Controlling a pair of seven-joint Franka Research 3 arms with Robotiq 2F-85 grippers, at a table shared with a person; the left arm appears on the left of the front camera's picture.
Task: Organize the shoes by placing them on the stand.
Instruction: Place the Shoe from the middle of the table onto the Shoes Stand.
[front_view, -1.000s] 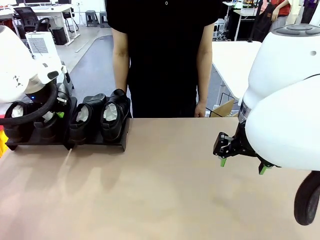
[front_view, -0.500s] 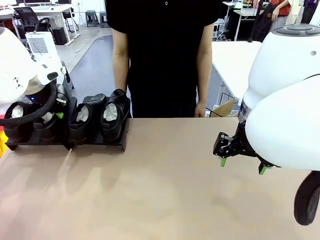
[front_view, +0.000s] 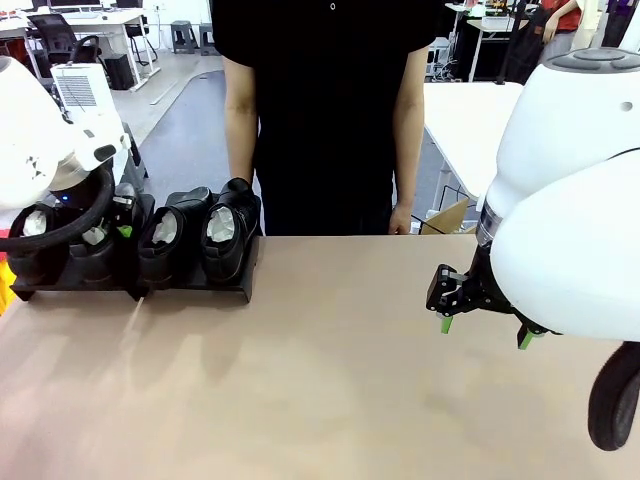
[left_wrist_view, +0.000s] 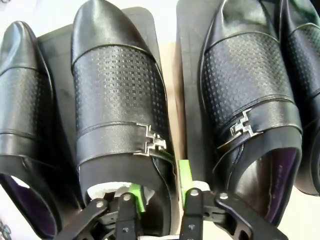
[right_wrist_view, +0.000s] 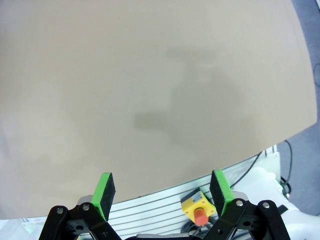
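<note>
Four glossy black leather shoes (front_view: 224, 240), stuffed with white paper, sat side by side on the low matte black stand (front_view: 195, 291) at the far left corner of the tan table (front_view: 330, 380), heels toward the robot's side and toes toward the person standing at the far edge.

The left gripper (left_wrist_view: 162, 192) hung over the second shoe (left_wrist_view: 120, 135) from the stand's left end. Its green pads straddled the right side wall of the collar, one pad (left_wrist_view: 139, 197) inside the opening against the paper, the other outside. The gap looked narrow, yet daylight showed between pad and leather, so I judged the grip loosening rather than clamped; whether the jaws bore on the collar I cannot tell. The shoe's long axis ran straight away from the fingers, sole apparently flat on the platform, so a clean straight lift would free them.

The right gripper (right_wrist_view: 165, 192) stood wide and empty above bare table near the right edge, well apart from the stand; the left arm was far nearer.
</note>
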